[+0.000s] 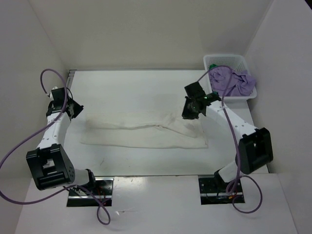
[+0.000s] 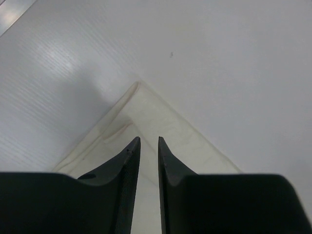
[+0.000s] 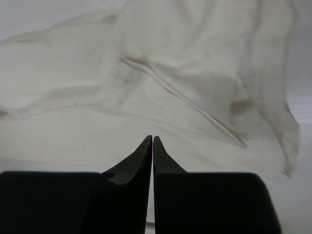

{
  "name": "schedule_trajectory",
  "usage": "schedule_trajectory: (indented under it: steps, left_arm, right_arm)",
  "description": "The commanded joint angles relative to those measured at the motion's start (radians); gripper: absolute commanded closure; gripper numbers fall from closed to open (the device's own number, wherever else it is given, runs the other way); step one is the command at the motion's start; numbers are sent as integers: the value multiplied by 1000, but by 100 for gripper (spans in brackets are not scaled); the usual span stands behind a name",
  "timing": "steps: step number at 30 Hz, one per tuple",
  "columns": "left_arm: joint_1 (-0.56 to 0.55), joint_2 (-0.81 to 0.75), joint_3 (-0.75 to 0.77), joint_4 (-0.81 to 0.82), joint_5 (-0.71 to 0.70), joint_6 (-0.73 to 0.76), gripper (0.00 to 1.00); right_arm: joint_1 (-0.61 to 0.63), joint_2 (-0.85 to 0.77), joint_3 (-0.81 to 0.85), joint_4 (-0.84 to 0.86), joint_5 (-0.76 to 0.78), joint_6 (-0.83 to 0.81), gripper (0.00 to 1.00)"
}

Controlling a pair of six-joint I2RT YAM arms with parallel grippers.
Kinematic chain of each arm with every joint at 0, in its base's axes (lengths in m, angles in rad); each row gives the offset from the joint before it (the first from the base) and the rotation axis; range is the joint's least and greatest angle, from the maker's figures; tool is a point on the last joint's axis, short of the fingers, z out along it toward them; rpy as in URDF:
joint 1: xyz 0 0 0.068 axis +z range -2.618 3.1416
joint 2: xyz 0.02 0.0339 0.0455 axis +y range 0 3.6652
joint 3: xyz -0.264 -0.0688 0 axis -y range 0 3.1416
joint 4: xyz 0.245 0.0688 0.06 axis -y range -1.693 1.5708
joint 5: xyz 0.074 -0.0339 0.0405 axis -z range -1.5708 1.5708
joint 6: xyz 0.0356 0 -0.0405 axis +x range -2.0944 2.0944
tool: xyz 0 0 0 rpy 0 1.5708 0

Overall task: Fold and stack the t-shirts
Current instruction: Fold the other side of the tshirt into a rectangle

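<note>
A white t-shirt (image 1: 141,131) lies flattened in a long band across the middle of the table. My left gripper (image 1: 77,109) hovers at its left end. In the left wrist view the left gripper (image 2: 146,139) is open by a narrow gap above a corner of the white t-shirt (image 2: 146,114), with nothing between the fingers. My right gripper (image 1: 189,113) is over the shirt's rumpled right part. In the right wrist view the right gripper (image 3: 152,137) has its tips almost touching above the creased white t-shirt (image 3: 146,83) and holds nothing. A lilac t-shirt (image 1: 234,82) fills the basket, with a bit of green t-shirt (image 1: 213,66) showing.
The white lattice basket (image 1: 226,57) stands at the table's back right corner, just behind the right arm. White walls enclose the table on the left, back and right. Purple cables loop from both arms.
</note>
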Motion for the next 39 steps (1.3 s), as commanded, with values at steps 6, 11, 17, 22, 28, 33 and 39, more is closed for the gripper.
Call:
schedule_trajectory:
  steps: [6,11,17,22,28,33,39]
  left_arm:
    - [-136,70,-70,154,111,-55,72]
    - [-233,201,-39,188,120,-55,72]
    - [-244,294,-53,200,159,-55,72]
    - [-244,281,-102,163,171,-55,74]
    - [-233,193,-140,114,200,-46,74]
    - [-187,143,-185,79,249,-46,74]
    - [-155,0,-194,22,295,-57,74]
  right_arm:
    - [124,363,261,189,124,-58,70]
    - [167,448,321,189,180,-67,61]
    - [187,490,312,166,226,-67,63]
    - [217,465,302,134,246,-58,81]
    - [239,389,188,115,203,-49,92]
    - [248,296,109,85,164,-39,95]
    - [257,235,112,76,192,-39,80]
